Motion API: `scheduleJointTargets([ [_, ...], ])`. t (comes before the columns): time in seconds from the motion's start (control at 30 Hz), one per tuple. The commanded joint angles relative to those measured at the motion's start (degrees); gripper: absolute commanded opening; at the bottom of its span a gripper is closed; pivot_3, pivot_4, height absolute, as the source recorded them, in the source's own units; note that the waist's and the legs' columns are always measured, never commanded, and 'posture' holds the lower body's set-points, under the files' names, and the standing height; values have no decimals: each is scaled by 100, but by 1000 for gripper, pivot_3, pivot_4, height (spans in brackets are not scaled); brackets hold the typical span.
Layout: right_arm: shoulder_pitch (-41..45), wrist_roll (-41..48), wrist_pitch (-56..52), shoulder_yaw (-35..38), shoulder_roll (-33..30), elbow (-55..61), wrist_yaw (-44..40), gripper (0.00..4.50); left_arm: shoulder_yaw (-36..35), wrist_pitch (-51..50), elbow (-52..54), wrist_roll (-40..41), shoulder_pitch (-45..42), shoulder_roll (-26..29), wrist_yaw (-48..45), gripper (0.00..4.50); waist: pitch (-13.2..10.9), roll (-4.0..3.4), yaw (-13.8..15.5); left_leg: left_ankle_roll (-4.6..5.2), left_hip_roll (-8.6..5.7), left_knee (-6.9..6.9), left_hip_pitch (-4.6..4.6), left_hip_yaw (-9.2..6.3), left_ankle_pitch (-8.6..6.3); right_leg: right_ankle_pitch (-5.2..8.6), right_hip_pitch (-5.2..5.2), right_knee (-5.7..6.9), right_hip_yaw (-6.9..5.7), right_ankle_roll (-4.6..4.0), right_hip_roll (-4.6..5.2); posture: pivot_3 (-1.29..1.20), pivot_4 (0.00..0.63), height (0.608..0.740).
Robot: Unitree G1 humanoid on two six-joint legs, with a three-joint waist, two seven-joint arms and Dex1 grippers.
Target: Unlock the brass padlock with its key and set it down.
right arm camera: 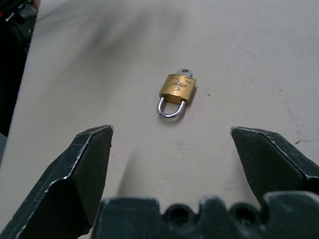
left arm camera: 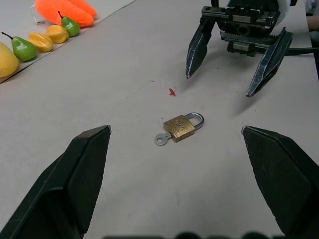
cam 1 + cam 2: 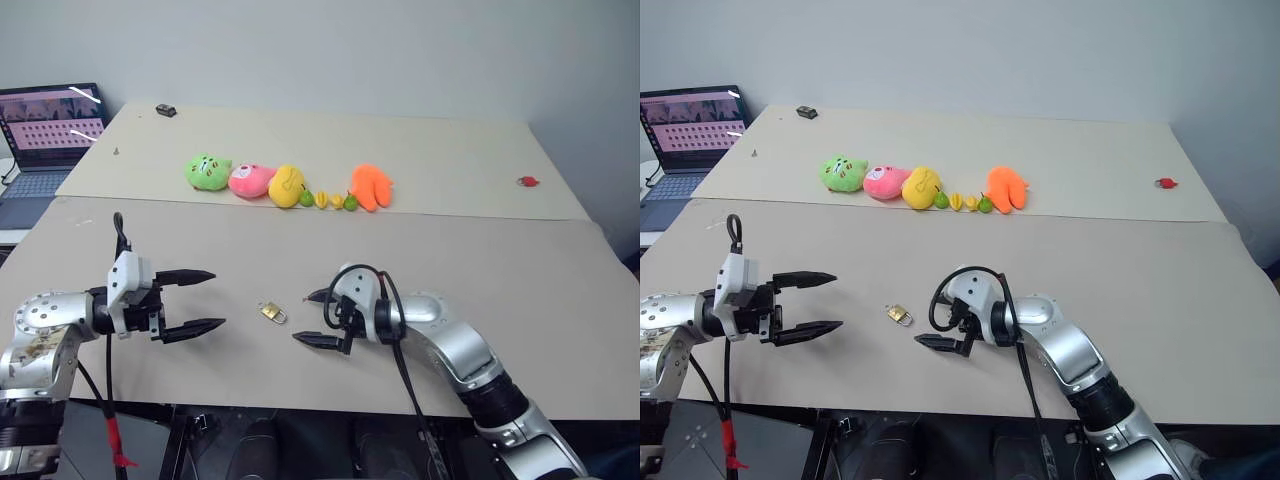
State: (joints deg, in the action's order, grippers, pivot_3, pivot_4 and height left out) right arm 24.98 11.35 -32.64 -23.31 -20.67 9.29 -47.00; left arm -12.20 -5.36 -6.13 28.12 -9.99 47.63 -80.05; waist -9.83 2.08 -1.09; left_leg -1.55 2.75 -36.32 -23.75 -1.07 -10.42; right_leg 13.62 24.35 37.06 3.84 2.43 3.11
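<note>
We count one padlock (image 3: 272,313) lying flat on the near table (image 3: 520,300), between our two grippers, the left (image 3: 208,300) and the right (image 3: 310,318), which both stand wide open, empty and apart from it. On the far table sit four plush toys (image 3: 208,172) and four small toy fruits (image 3: 321,200) in a row, with one laptop (image 3: 45,140) at far left. Our wrist views add the silver key (image 2: 160,139) in the lock's base and its shackle (image 1: 171,109).

Plush toys (image 3: 285,183) and small toy fruits (image 3: 328,200) in row on far board; laptop (image 3: 45,140) open at left.
</note>
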Motion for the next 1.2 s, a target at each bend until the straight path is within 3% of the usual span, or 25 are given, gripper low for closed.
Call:
scheduleJointTargets([
  [0.03,-9,-207,173,-227,354,12,307,4500,-8,72,-80,-26,-236,212,-191,4476,0,0,-4,0,0,0,-1,0,0,0,0,1,0,-2,0,0,150,722],
  [0.47,-212,-689,164,-431,1398,-253,1430,4500,136,-214,-270,-36,-694,422,-425,4476,1,1,-54,0,1,0,-1,-3,0,0,2,5,0,-2,-2,0,150,722],
  [1.2,-177,-1027,571,-546,1755,-697,1617,4500,-5,-398,-145,76,-724,498,-300,4476,2,4,-150,0,5,1,0,-10,0,1,1,7,-3,-1,-5,0,150,722],
])
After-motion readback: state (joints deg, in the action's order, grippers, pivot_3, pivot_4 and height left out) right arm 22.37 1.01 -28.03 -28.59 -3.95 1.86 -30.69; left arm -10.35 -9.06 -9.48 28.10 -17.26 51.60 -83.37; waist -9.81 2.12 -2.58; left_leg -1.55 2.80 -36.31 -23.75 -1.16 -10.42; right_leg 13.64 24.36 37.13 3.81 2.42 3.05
